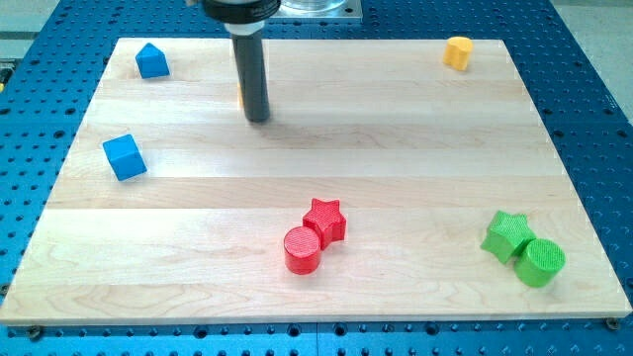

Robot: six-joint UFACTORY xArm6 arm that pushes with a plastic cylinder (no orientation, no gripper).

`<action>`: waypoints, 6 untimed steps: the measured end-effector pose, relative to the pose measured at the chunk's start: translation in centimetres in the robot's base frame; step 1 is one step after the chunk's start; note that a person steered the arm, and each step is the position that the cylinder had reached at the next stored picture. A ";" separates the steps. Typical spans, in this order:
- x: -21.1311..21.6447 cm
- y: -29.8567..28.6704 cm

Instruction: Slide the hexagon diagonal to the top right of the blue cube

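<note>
The yellow heart (pixel 457 51) sits near the board's top right corner. The blue cube (pixel 125 156) lies at the view's left, about mid-height. My tip (pixel 257 118) rests on the board in the upper middle, to the right of and above the blue cube and far to the left of the heart. A thin yellow-orange sliver (pixel 240 96) shows at the rod's left edge; the rod hides the rest of it, so I cannot tell its shape.
A blue house-shaped block (pixel 150 61) sits at the top left corner. A red star (pixel 324 220) touches a red cylinder (pixel 302 250) at the bottom middle. A green star (pixel 507 235) touches a green cylinder (pixel 540 262) at the bottom right.
</note>
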State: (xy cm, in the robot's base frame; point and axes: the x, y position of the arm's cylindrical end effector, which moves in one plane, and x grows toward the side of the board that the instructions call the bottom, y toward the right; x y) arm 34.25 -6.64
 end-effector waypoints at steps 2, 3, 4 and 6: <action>-0.6 -0.1; -0.3 -1.0; 0.1 -1.0; 0.1 -1.0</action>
State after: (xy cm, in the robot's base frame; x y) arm 34.35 -7.64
